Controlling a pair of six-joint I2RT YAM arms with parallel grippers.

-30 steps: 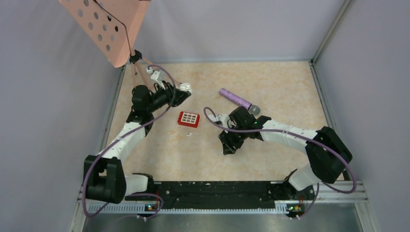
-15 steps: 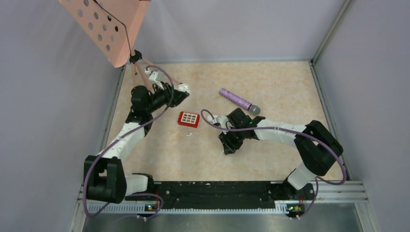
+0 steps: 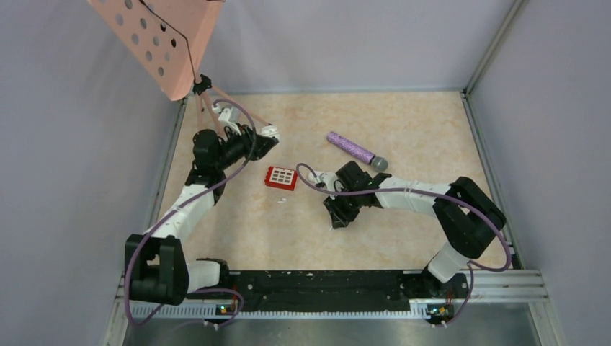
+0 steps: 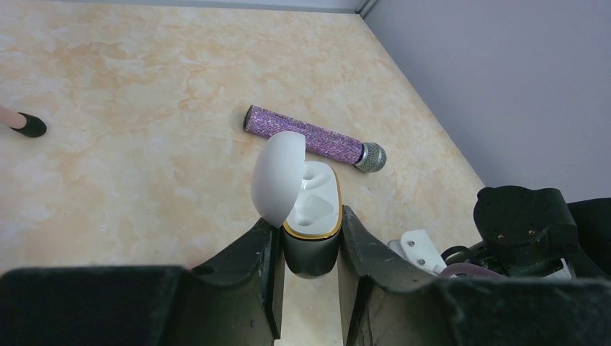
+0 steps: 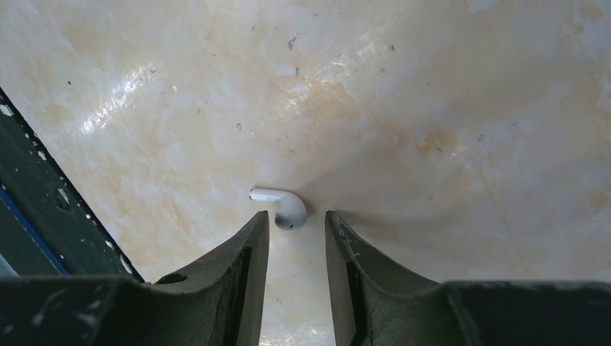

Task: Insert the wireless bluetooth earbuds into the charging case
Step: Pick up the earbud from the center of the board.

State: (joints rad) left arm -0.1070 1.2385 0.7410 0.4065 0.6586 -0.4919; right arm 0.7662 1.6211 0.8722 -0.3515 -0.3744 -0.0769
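The charging case [image 4: 311,216] is dark with a gold rim. Its white lid [image 4: 277,176] is swung open over white earbud wells. My left gripper [image 4: 306,223] is shut on its lower body and holds it above the table at the back left [image 3: 265,138]. One white earbud [image 5: 287,207] lies on the table, its stem pointing left. My right gripper [image 5: 296,216] is low over it and open. The bud sits just at the fingertips and nothing clamps it. A second white earbud [image 3: 282,200] lies below the red box.
A glittery purple microphone [image 3: 353,149] lies behind the right gripper. A small red box with grey squares on a white panel [image 3: 281,177] sits between the arms. A pink perforated stand [image 3: 162,40] rises at the back left. Grey walls close three sides, and a black rail [image 3: 324,281] runs along the near edge.
The right arm has drawn in to the left, its gripper settling slightly left over the earbud. The left gripper has shifted a little left and to the front with the case.
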